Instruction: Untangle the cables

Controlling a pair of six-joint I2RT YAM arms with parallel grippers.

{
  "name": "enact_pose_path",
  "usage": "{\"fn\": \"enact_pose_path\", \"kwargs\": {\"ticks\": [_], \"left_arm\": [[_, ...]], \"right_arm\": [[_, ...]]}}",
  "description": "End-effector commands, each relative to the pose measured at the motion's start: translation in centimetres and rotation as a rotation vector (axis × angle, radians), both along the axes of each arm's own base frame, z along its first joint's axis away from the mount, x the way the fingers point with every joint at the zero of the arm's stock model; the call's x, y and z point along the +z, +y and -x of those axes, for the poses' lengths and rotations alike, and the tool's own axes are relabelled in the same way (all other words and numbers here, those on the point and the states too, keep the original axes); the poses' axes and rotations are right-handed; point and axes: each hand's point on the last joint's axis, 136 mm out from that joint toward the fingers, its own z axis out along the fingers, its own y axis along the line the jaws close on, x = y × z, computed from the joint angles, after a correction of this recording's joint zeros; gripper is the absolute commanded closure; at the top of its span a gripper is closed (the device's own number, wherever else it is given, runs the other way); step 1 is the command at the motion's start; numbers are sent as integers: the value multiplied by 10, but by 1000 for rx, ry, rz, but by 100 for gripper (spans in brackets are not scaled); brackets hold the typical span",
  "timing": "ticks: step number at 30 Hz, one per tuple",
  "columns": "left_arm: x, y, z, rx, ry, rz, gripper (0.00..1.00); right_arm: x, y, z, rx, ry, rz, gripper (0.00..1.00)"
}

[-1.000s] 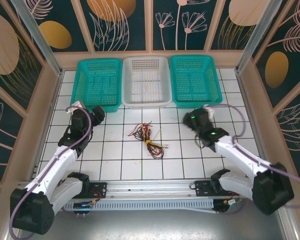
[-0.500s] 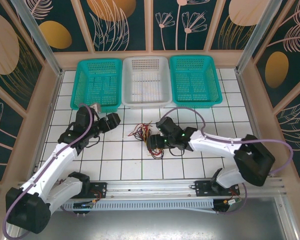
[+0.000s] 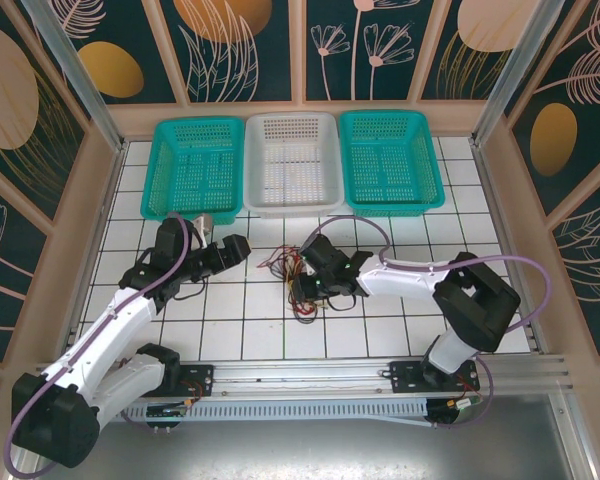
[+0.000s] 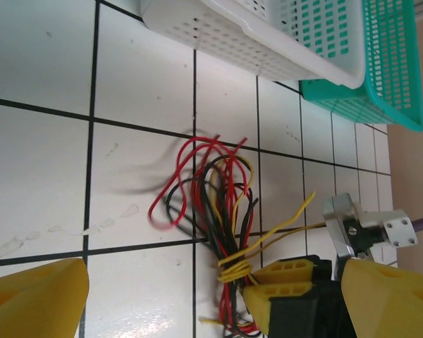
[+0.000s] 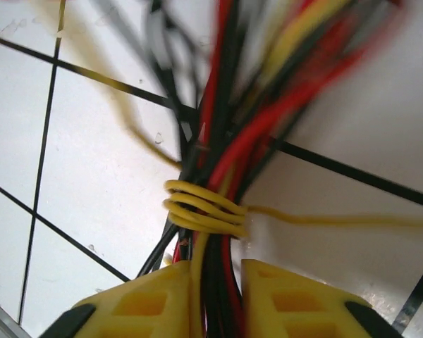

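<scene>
White tabletop tiled with a black grid [image 3: 230, 330] — along its far edge, side by side, teal perforated plastic basket [image 3: 193, 165], white perforated plastic basket [image 3: 292, 163], second teal plastic basket [image 3: 390, 160]; mid-table, tangled bundle of thin red, yellow and black cables [image 3: 282, 264].

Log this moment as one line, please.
right gripper: shut on cables | left gripper: open, clear of cables | cables: tangled on table

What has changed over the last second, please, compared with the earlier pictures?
The right gripper swung left across the table to the cables and closed on them. The left gripper edged right toward them, jaws open. The cables stayed roughly in place, and the three baskets did not move.
</scene>
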Motion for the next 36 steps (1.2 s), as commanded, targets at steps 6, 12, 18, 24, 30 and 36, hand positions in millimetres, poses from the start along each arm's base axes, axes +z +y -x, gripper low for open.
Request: {"fn": "enact_pose_path", "kwargs": {"ticks": [6,12,18,24,30,36], "left_arm": [[46,-33,12,-174,-85,168,1],[88,-70,23,-322,-208,265,1],[126,-85,8,-382,-297,289,1],[114,-88,-3,-371,-248,251,1],[103,-85,2,-377,-228,240,1],[96,-72,6,-342,-196,249,1]], "right_arm": [[85,11,-23,-36,-197,-163,93],[149,23,-20,34,-277,-295,94],[192,39,-5,168,-279,-378,94],[219,44,7,226,-308,-424,94],[224,42,9,237,-317,-430,94],[227,39,8,238,-344,-418,94]]}}
